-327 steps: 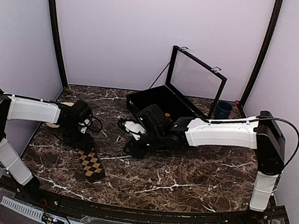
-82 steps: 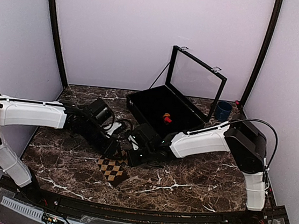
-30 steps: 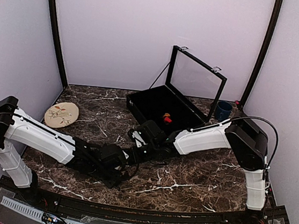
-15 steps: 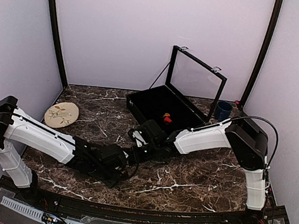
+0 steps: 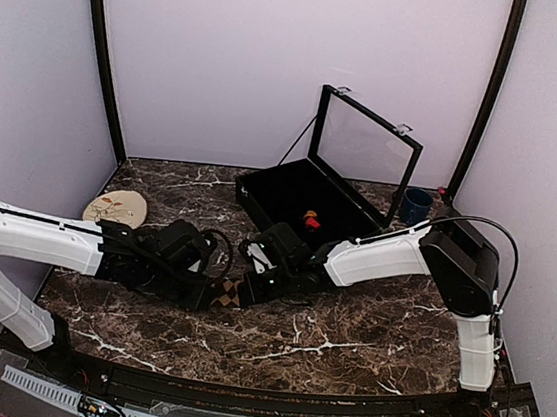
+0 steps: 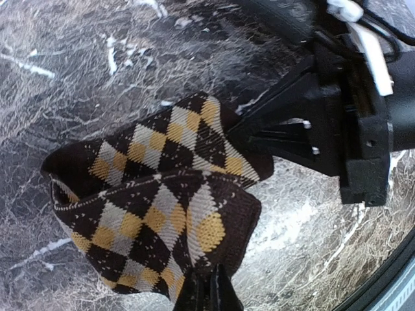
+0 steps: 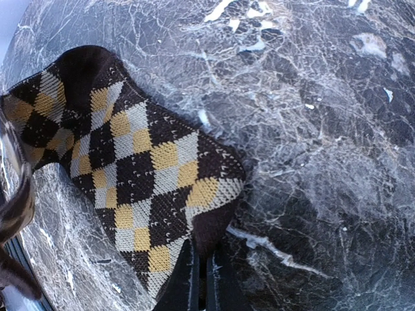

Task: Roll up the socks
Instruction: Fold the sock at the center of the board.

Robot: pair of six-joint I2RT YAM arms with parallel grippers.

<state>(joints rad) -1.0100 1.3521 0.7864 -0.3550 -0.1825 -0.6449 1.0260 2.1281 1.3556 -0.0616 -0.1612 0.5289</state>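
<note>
A black sock with tan diamonds (image 5: 230,291) lies on the dark marble table between my two grippers. In the left wrist view the sock (image 6: 155,207) is folded over itself, and my left gripper (image 6: 209,288) is shut on the edge of its upper layer. My right gripper (image 7: 202,275) is shut on the dark end of the same sock (image 7: 130,168), low against the tabletop. From above, the left gripper (image 5: 211,291) and the right gripper (image 5: 249,288) nearly touch. A small red-and-orange bundle (image 5: 310,218) sits in the black case.
An open black case (image 5: 271,190) with an upright clear lid (image 5: 365,153) stands at the back centre. A blue cup (image 5: 418,204) is at the back right. A round patterned disc (image 5: 112,208) lies at the left. Purple walls close the sides.
My left gripper closed on the sock's edge and moved from near the front edge back toward the right gripper, folding the sock over. The right arm has moved down to the tabletop.
</note>
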